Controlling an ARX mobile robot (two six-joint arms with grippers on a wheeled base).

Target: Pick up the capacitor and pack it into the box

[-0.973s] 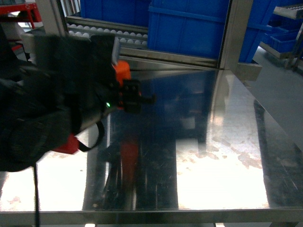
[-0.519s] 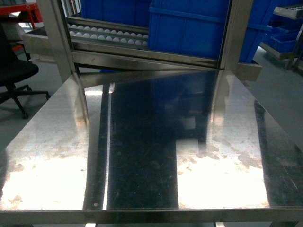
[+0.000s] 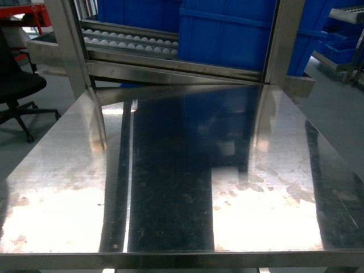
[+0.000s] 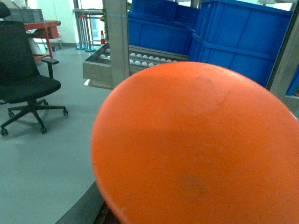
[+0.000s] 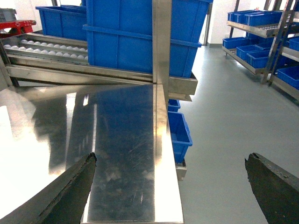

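A smooth, blurred orange rounded surface point(image 4: 201, 144) fills most of the left wrist view, very close to the lens. I cannot tell what it is, but it is held in the left gripper, and it hides the left gripper's jaws. A dark strip point(image 4: 86, 212) shows under it at the lower left. My right gripper point(image 5: 169, 161) is open with nothing between its dark fingertips point(image 5: 86, 163), and it hangs over the right edge of the steel table point(image 5: 117, 140). The box is out of view. Neither arm shows in the head view.
The bare steel table point(image 3: 182, 187) has a roller conveyor point(image 3: 131, 40) and large blue bins point(image 3: 227, 34) behind it. A steel post point(image 3: 278, 45) stands at the back right. A black office chair point(image 4: 28, 79) is on the floor to the left, and blue bins point(image 5: 180, 130) sit on the floor to the right.
One second ago the left arm, with black parts and an orange object in its gripper, filled the left of the head view. It left that view by half a second ago. The table has looked the same since.
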